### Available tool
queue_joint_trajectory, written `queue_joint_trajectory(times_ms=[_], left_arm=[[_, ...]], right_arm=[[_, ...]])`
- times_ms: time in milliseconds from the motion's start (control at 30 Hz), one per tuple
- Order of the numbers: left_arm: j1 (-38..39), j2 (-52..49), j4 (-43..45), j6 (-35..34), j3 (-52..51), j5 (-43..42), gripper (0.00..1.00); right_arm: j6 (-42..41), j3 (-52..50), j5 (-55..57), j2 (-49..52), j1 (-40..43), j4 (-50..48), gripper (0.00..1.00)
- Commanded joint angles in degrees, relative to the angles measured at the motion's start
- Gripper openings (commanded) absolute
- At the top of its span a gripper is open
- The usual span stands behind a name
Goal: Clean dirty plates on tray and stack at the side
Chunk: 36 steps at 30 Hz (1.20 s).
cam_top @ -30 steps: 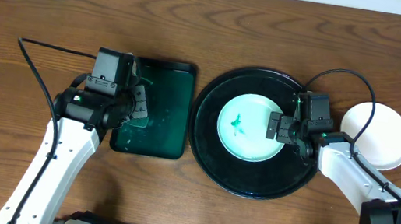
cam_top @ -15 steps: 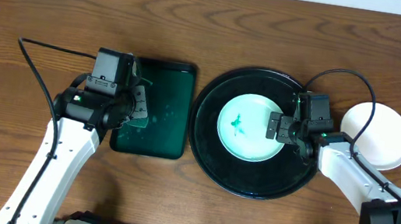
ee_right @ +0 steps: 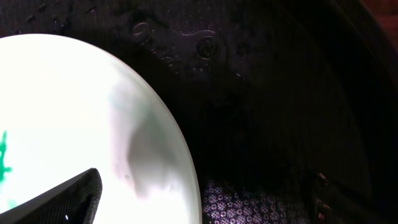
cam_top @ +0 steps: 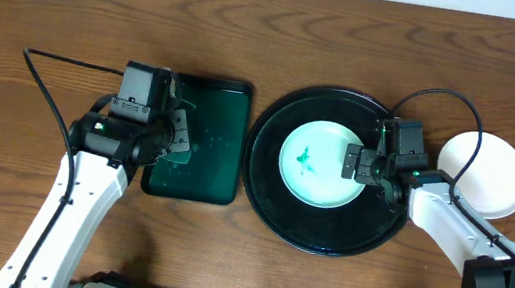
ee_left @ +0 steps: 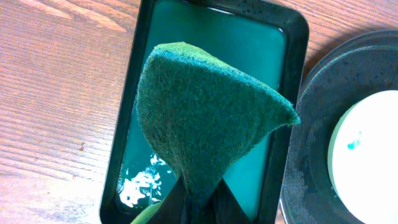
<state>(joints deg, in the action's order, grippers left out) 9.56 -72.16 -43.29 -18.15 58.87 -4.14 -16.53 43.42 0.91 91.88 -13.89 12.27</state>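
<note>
One plate (cam_top: pixel 318 163) with a green smear lies on the round black tray (cam_top: pixel 271 191). My right gripper (cam_top: pixel 360 163) is open at that plate's right edge. In the right wrist view one finger is over the plate (ee_right: pixel 74 112), the other is over the tray (ee_right: pixel 267 93), and the gripper (ee_right: pixel 199 199) straddles the rim. A clean white plate (cam_top: pixel 487 174) lies on the table right of the tray; I cannot tell whether it is a stack. My left gripper (cam_top: pixel 173 138) is shut on a green scouring pad (ee_left: pixel 205 118) above the green tray.
The dark green rectangular tray (cam_top: pixel 217 184) with white foam (ee_left: pixel 140 183) lies left of the black tray, almost touching it. In the left wrist view the black tray (ee_left: pixel 311 168) and the smeared plate (ee_left: pixel 373 155) show at the right. Cables run from both arms.
</note>
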Motion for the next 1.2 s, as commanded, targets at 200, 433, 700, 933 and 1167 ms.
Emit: queue_joint_trajectory(times_ms=[200, 433, 700, 933, 1167], left_arm=[[0.2, -0.5, -0.2, 0.1, 0.9, 0.1, 0.07], [0.2, -3.3, 0.1, 0.1, 0.9, 0.1, 0.07], [0.2, -8.6, 0.0, -0.1, 0.9, -1.0, 0.08], [0.2, -13.5, 0.1, -0.2, 0.9, -3.4, 0.07], [0.2, -15.0, 0.1, -0.2, 0.3, -3.4, 0.07]], right_arm=[[-0.1, -0.1, 0.1, 0.4, -0.5, 0.0, 0.99], [-0.1, -0.1, 0.1, 0.4, -0.5, 0.0, 0.99], [-0.1, -0.1, 0.1, 0.4, -0.5, -0.1, 0.99], [-0.2, -0.1, -0.1, 0.4, -0.4, -1.7, 0.99], [-0.1, -0.1, -0.3, 0.4, -0.4, -1.4, 0.64]])
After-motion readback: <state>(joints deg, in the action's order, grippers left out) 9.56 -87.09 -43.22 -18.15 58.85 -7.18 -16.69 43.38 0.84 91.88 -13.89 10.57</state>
